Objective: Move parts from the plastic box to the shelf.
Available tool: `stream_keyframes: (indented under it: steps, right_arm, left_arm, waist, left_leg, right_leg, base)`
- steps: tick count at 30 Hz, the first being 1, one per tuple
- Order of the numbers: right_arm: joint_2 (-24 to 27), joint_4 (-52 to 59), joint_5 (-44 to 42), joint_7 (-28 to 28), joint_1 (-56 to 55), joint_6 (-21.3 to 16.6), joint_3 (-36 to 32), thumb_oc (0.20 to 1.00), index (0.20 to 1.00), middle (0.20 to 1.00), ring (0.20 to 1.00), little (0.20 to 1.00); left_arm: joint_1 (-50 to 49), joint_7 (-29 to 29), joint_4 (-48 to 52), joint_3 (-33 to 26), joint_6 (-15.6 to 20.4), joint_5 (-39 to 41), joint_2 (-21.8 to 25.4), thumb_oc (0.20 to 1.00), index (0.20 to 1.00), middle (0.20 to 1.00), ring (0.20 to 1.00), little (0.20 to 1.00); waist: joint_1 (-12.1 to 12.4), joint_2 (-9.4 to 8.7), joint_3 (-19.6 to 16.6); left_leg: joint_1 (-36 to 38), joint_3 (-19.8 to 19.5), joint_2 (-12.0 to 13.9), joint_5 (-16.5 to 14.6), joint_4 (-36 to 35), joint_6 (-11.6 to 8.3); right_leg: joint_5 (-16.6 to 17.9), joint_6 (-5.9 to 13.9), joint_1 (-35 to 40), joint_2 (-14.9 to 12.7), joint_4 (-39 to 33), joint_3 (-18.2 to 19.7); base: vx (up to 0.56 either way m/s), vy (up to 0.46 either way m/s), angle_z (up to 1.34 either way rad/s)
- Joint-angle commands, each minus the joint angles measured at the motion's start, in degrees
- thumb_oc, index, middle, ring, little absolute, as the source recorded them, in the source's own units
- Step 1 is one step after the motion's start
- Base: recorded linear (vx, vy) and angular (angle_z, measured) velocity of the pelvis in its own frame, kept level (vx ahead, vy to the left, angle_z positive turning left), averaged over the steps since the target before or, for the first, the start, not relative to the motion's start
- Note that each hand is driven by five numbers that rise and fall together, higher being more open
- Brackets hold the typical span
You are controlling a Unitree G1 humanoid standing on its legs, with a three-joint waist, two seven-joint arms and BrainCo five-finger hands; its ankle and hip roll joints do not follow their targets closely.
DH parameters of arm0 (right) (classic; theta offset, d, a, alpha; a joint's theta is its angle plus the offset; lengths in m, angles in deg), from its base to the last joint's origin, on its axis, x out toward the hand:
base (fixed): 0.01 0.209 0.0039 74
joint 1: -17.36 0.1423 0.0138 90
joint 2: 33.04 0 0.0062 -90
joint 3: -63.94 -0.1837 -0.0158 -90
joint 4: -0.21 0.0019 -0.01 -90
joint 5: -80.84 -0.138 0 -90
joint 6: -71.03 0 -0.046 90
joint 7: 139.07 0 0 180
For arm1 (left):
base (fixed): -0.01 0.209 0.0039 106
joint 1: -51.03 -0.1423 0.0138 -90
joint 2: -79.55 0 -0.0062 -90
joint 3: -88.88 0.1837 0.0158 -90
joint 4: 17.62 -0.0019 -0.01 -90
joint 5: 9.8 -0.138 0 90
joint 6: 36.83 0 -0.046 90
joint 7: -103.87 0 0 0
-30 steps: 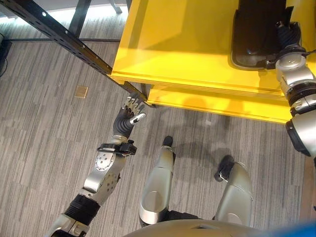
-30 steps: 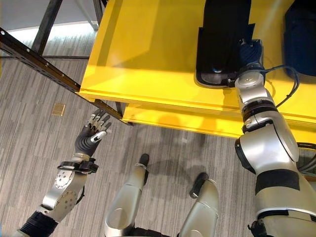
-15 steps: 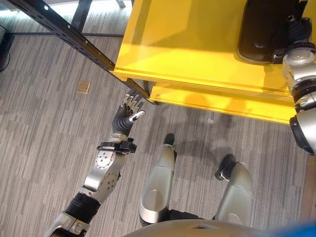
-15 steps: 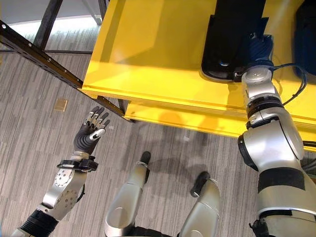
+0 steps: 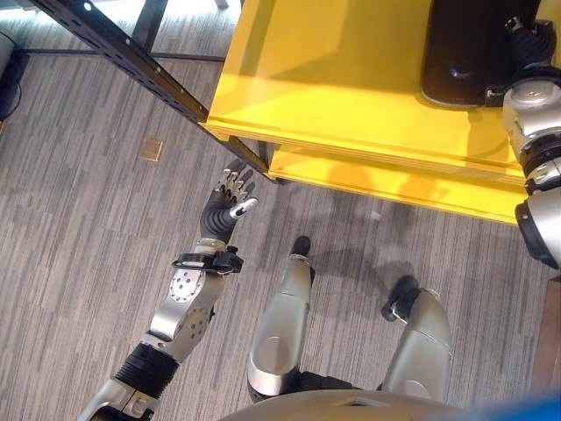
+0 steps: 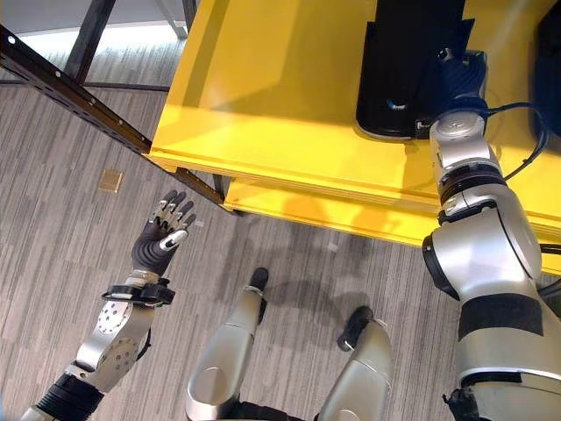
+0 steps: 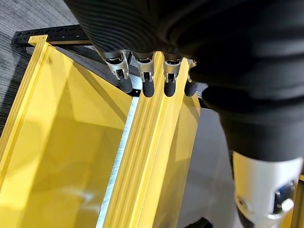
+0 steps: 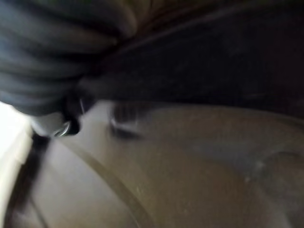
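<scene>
Up on the glossy yellow shelf [image 6: 263, 96], my right robot hand [image 6: 458, 72] reaches a smooth black part [image 6: 405, 66], fingers hidden, can't tell. Left robot hand [image 5: 230, 195] hangs with fingers spread over ribbed grey carpet [image 5: 79, 219].

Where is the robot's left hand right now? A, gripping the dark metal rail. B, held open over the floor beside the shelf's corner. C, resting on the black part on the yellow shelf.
B: the left hand hangs with straight fingers over the floor, near the yellow shelf corner, holding nothing.
</scene>
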Motion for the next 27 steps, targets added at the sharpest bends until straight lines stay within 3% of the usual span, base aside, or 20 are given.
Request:
stream_keyframes:
  steps: [1,22,23,27]
  right_arm:
    - [0.94,-0.58,0.24,1.45,8.37,-2.59,0.36,1.0,1.0,1.0,1.0,1.0]
    - [-2.05,1.13,0.92,2.27,6.67,-2.55,-0.11,1.0,1.0,1.0,1.0,1.0]
    - [-2.34,2.17,1.32,2.54,7.1,-2.78,0.48,1.0,1.0,1.0,1.0,1.0]
    - [-4.23,6.08,-0.68,3.26,6.51,-4.29,-0.07,1.0,1.0,1.0,1.0,1.0]
  left_arm:
    - [0.37,0.61,5.28,-2.43,4.3,-1.22,2.68,1.0,1.0,1.0,1.0,1.0]
    - [1.61,0.11,4.3,-2.2,4.42,-0.85,2.95,1.0,1.0,1.0,1.0,1.0]
    - [1.82,0.02,4.08,-2.18,4.51,-0.81,3.04,1.0,1.0,1.0,1.0,1.0]
    - [1.8,-0.44,3.57,-2.17,4.24,-0.12,3.21,1.0,1.0,1.0,1.0,1.0]
  waist:
    - [0.75,0.5,0.48]
    - [-0.28,-0.92,0.02]
    - [-0.48,-1.29,-0.22]
    - [-1.3,-3.16,-1.53]
  left_leg:
    - [-0.98,0.81,2.74,-2.09,0.69,2.94]
    - [1.63,1.25,3.79,-1.87,-0.35,2.66]
    - [1.89,1.22,3.89,-0.31,-1.21,2.7]
    - [4.57,1.68,4.81,-0.38,-2.45,2.5]
  right_leg:
    - [-3.07,2.07,4.37,0.86,0.64,3.74]
    - [-2.37,1.83,6.75,1.68,-1.31,3.78]
    - [-0.72,1.52,7.0,1.75,-2.48,3.43]
    - [0.39,1.73,10.12,2.57,-5.29,3.18]
  base:
    - [-0.01,0.012,0.03]
    - [-0.01,0.005,-0.02]
    - [-0.09,0.039,-0.05]
    - [-0.01,0.034,-0.13]
